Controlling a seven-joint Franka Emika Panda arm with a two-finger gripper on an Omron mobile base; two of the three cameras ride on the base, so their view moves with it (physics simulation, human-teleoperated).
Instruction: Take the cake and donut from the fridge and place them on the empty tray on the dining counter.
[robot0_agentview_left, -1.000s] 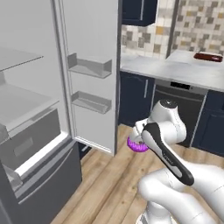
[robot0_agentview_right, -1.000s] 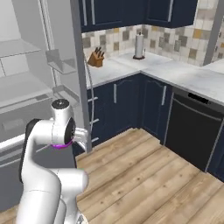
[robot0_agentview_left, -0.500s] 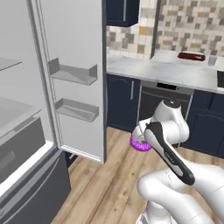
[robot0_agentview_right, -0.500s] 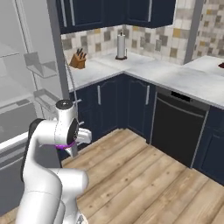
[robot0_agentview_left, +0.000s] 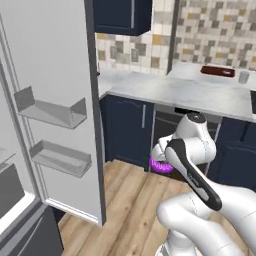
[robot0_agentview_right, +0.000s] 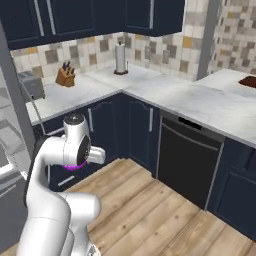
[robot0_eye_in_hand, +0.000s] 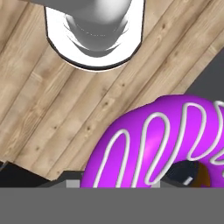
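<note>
carrying the donut (robot0_eye_in_hand: 175, 140), pinched in the end effector (robot0_agentview_left: 161, 164), away from the fridge (robot0_agentview_left: 50, 125); next, reaching the tray (robot0_agentview_left: 217, 71) on the worktop.

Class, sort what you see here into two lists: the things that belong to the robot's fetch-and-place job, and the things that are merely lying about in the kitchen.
Belong to the job:
- donut, purple-iced, held in the gripper
- fridge, door open
- tray on the far counter

Just lying about:
- knife block
- paper towel roll
- toaster
- dishwasher
</note>
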